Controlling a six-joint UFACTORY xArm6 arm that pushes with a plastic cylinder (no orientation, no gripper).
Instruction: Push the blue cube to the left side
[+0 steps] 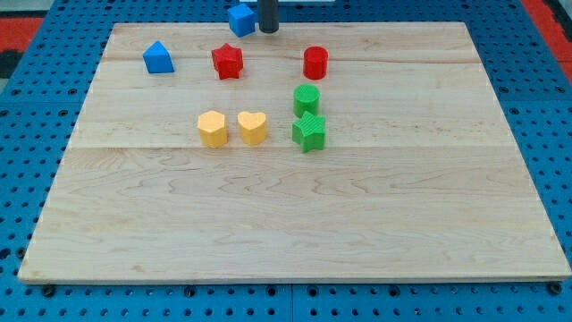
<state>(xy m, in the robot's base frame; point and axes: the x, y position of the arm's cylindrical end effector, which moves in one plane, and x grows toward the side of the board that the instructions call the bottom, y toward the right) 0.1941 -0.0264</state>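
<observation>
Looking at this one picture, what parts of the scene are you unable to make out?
- Rod above my tip: cut off by the view's top edge.
- Blue cube: whether my tip touches it is unclear.
- Green cylinder: its base is hidden behind the green star.

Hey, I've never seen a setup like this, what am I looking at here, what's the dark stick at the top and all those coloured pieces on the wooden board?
There is one picture, from one camera looking down at a wooden board. The dark stick is the end of a robot arm: a plain rod that holds nothing, only pushes. My tip sits at the view's top edge, just right of the blue cube, close enough that I cannot tell if they touch. Below lie a second blue block, a red star, a red cylinder, two green blocks close together, and two yellow blocks, one heart-shaped.
</observation>
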